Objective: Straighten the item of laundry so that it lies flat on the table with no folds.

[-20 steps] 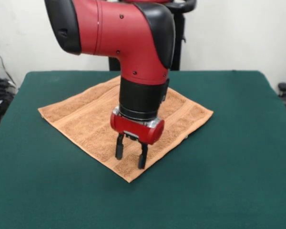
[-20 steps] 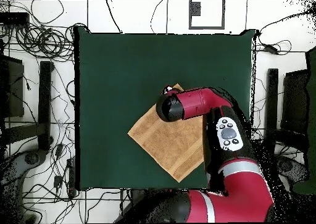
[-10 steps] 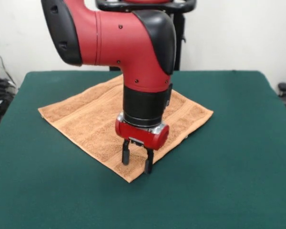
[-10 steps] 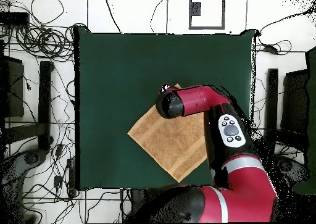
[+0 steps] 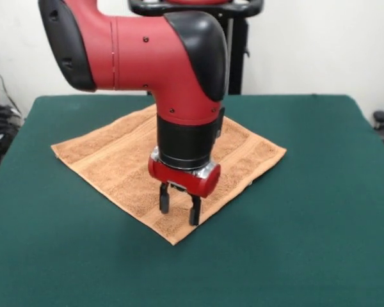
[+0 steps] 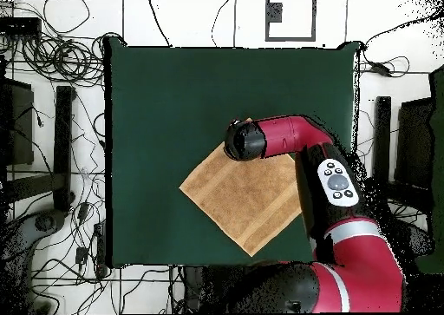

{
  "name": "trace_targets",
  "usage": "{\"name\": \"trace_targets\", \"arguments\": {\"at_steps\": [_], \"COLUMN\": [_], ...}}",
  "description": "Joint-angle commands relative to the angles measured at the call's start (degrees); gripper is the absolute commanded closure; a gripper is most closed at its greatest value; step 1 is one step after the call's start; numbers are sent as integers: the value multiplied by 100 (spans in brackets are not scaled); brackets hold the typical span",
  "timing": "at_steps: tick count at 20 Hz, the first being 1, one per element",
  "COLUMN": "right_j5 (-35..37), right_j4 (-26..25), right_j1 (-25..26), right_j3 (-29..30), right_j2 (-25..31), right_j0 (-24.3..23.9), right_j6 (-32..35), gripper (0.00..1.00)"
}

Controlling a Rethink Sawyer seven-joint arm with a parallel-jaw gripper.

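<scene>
- Towel (image 5: pixel 115 157) lay spread as a diamond on the table (image 5: pixel 320 224), apparently flat.
- Gripper (image 5: pixel 177 208) hung with jaws parted, empty, above the near corner.
- Best lifted straight clear, avoiding snagging the pile.

1. Towel (image 5: pixel 109 157) (image 6: pixel 234 197): small square of orange-tan terry cloth with a woven band running near its hems. Spread open and flat, no folds visible where it shows; part is hidden behind the arm. Turned diamond-wise, corners pointing toward the bench edges.
2. Bench (image 5: pixel 307 211) (image 6: pixel 173 103): large rectangle topped in dark green felt-like cloth, carrying the towel.
</scene>
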Motion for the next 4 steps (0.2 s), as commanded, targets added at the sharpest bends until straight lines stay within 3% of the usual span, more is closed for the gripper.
{"name": "trace_targets", "arguments": {"at_steps": [1, 4], "right_j5": [920, 942], "right_j4": [7, 11], "right_j1": [14, 37], "right_j3": [-91, -100], "right_j2": [826, 847], "right_j0": [-85, -114], "right_j6": [-2333, -2377], "gripper": [0, 0]}}
